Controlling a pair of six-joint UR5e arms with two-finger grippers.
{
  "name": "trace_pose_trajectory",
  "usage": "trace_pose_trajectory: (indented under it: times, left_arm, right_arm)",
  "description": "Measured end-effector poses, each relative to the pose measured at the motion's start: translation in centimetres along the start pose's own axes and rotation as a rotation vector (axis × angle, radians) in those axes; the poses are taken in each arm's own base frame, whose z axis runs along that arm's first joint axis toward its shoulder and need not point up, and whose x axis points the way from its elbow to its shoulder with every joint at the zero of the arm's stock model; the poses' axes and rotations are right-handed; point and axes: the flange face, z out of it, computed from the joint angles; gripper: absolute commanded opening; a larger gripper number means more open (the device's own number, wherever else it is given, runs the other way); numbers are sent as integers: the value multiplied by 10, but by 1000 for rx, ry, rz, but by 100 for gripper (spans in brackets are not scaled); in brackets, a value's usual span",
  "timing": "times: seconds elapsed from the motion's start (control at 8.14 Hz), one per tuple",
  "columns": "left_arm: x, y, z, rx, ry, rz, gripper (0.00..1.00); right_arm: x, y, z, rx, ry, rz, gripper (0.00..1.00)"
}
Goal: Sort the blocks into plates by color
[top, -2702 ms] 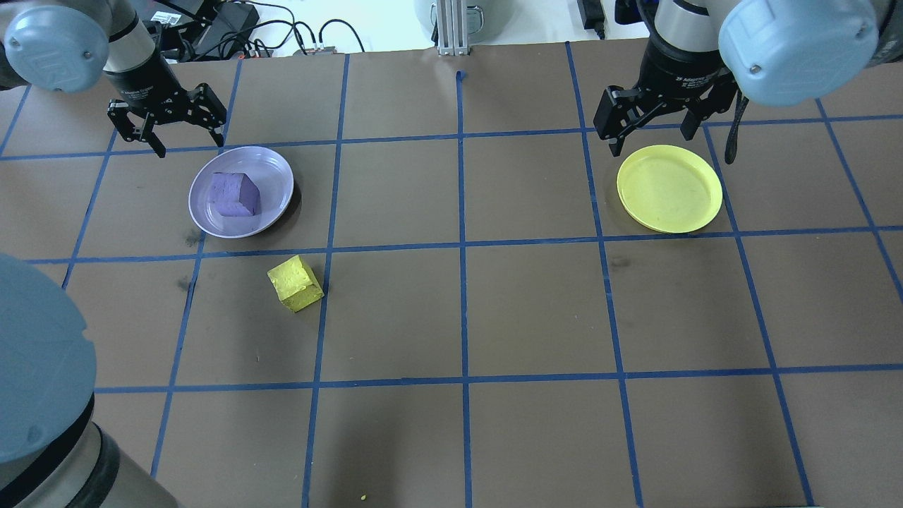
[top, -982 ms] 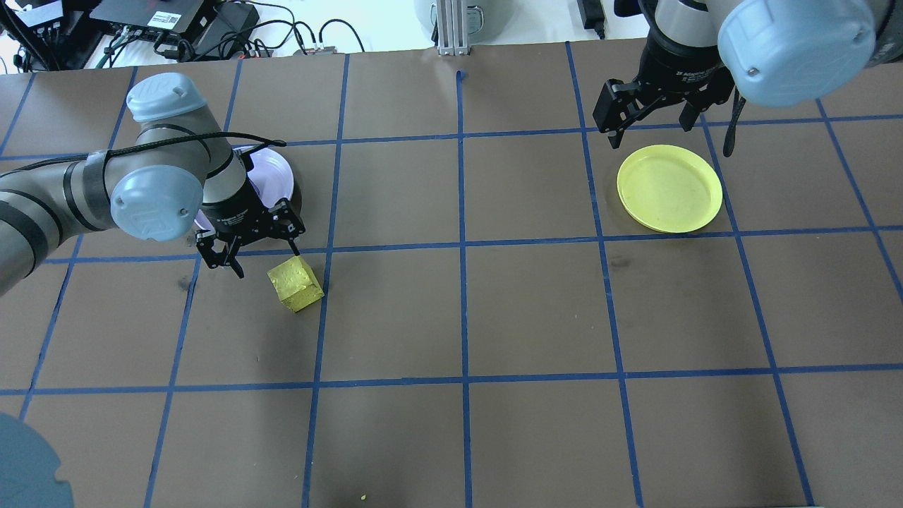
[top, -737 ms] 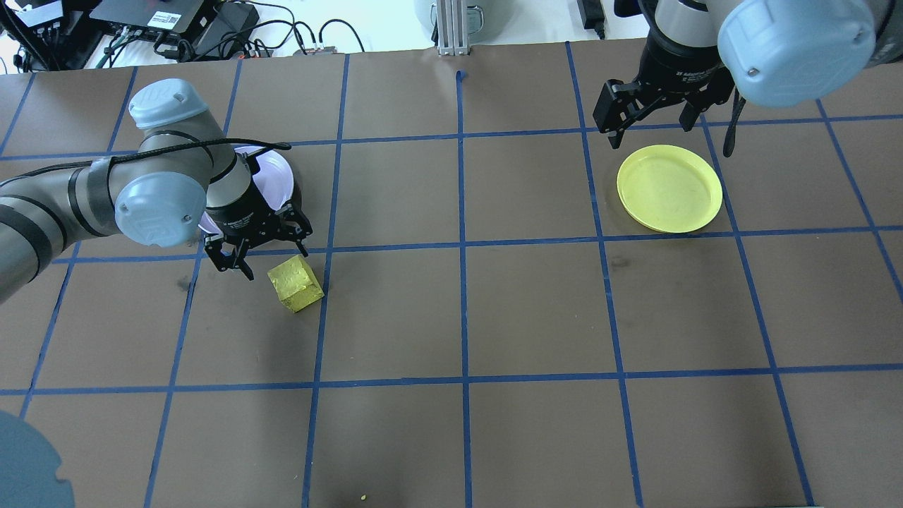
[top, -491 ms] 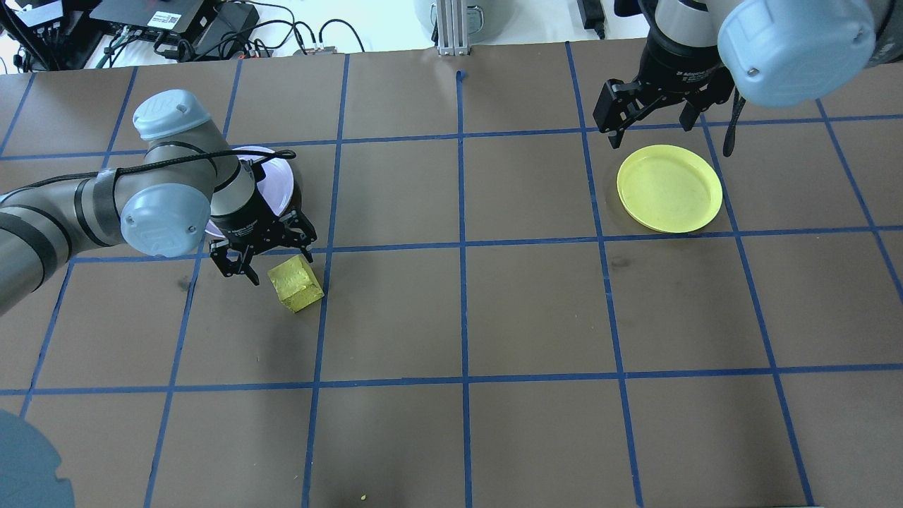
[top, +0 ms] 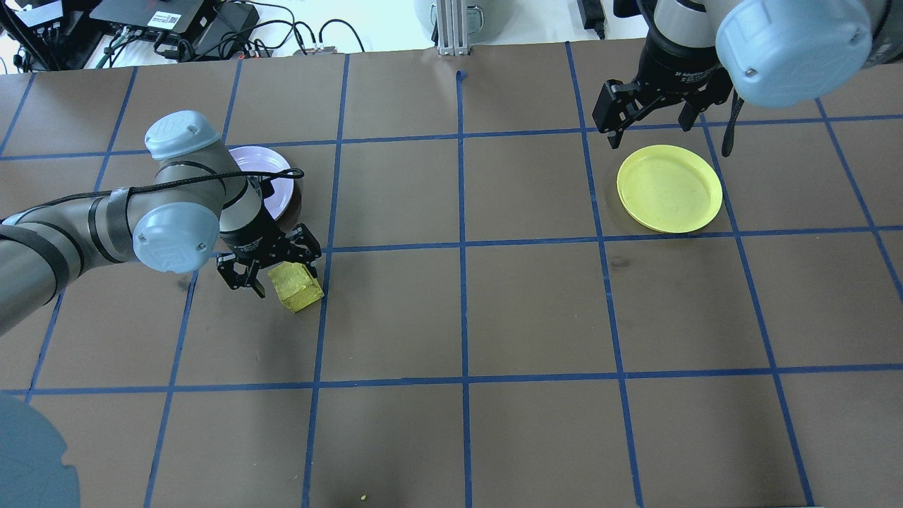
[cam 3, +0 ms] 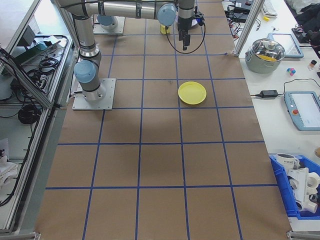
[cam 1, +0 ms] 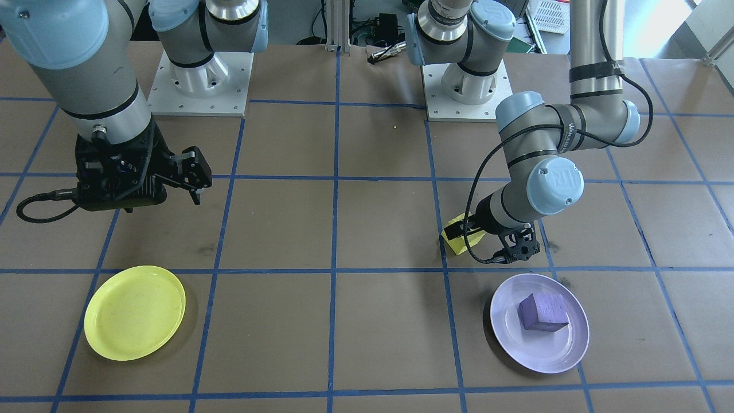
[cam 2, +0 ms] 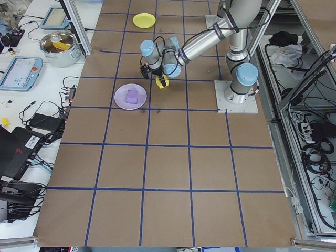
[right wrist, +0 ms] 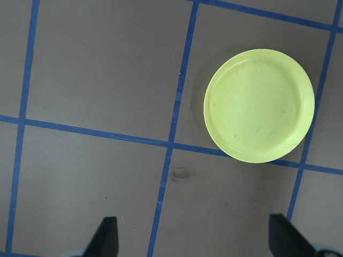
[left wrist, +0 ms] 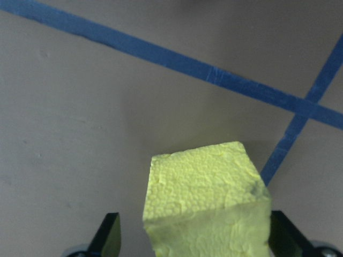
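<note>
The left gripper (top: 269,271) was spread wide, its jaws low on either side of the yellow block (top: 298,287), which sat on the table (top: 451,310). The left wrist view showed that block (left wrist: 206,206) between the two fingertips with a gap on the left side only, not clamped; the front view hid most of it behind the wrist. The purple block (cam 1: 543,312) lay in the lavender plate (cam 1: 565,353), just behind the left jaws; overhead, the arm covered it. The right gripper (top: 645,123) hung released and empty above the far edge of the yellow plate (top: 669,188).
</note>
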Motion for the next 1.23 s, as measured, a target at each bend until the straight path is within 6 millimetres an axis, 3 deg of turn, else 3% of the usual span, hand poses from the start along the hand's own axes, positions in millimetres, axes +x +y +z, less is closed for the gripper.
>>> trace_pose_trajectory:
  times: [0.12, 0.25, 0.37, 0.74, 0.98, 1.11, 1.23]
  left_arm:
    - [0, -2, 5, 21, 3, 2, 31]
    - [0, -4, 7, 38, 3, 6, 25]
    - [0, -5, 7, 46, 3, 11, 21]
    - [8, 4, -5, 53, 22, -23, 22]
    - [49, 42, -20, 20, 59, -39, 24]
    - [82, 64, -29, 27, 57, -13, 35]
    - [119, 82, -41, 58, 37, 45, 33]
  right_arm:
    - [0, 0, 0, -1, -1, 0, 100]
    - [0, 0, 1, -1, -1, -1, 100]
    - [0, -1, 1, 0, -2, -1, 100]
    - [0, -2, 1, 5, -1, -1, 100]
    - [0, -2, 1, 7, -1, -1, 100]
    - [0, -2, 1, 9, 0, -1, 100]
    - [0, -2, 0, 12, -1, -1, 100]
